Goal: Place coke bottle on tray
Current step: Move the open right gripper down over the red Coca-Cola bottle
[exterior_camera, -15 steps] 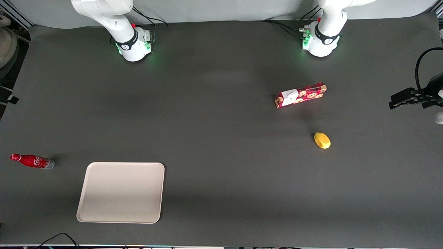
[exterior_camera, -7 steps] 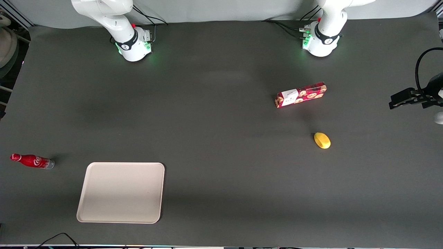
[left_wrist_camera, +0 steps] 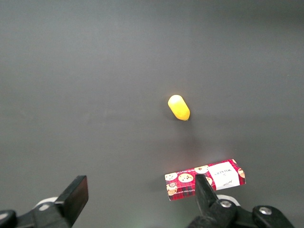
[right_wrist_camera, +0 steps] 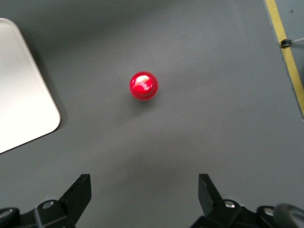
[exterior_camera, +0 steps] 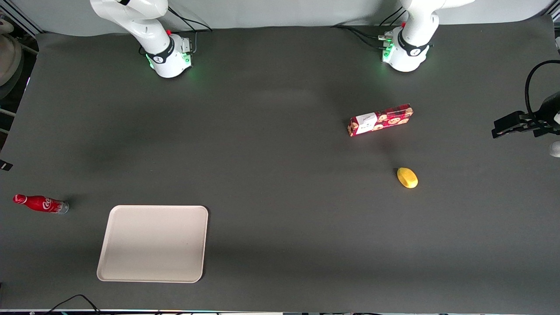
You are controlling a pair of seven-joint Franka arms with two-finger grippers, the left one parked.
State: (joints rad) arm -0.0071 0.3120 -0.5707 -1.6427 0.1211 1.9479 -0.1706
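Red coke bottle (right_wrist_camera: 143,86) prob. upright; end effector (right_wrist_camera: 145,197) open above it.

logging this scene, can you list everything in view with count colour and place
coke bottle: one, red, standing on the table at the working arm's end, beside the tray, not on it
tray: one, cream-beige, flat on the table, near the front camera
cookie box: one, red with cookie pictures, toward the parked arm's end
yellow object: one, yellow, nearer the front camera than the cookie box
table: one, dark grey
tool: one, black fingers, open, high above the table with the coke bottle's cap below it
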